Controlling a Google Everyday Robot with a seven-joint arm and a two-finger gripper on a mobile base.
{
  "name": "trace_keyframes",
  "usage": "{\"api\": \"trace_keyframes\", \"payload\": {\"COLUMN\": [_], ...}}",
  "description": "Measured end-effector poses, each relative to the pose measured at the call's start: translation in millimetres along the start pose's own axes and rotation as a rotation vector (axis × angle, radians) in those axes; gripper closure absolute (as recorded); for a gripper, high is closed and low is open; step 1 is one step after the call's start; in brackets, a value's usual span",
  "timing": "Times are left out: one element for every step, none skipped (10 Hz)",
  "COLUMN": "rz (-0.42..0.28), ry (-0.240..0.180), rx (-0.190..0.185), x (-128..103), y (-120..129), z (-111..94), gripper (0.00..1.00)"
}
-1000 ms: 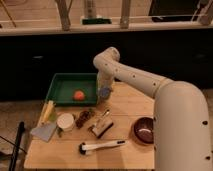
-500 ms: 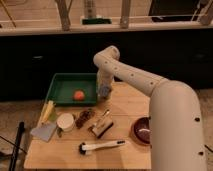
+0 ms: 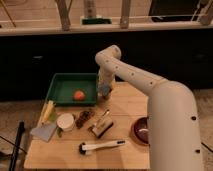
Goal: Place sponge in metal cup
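We find the gripper (image 3: 104, 89) lowered at the right rim of the green tray (image 3: 62, 86), directly over a small dark blue-grey shape (image 3: 105, 93). We cannot tell whether that shape is the sponge, the metal cup or both together, nor whether the gripper is closed on anything. Neither item shows elsewhere on the table (image 3: 125, 107) (the white cup (image 3: 65, 121), pale cloth (image 3: 44, 131) and dark red bowl (image 3: 141, 131) are not task items), so we judge placement under way but unconfirmed, with release and withdrawal outstanding.

No legible text anywhere
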Motion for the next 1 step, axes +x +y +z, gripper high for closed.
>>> {"api": "trace_keyframes", "payload": {"rz": [0.003], "ry": [0.000], "rx": [0.000], "x": [1.5], "y": [-0.2], "z": [0.2], "gripper": [0.98]}}
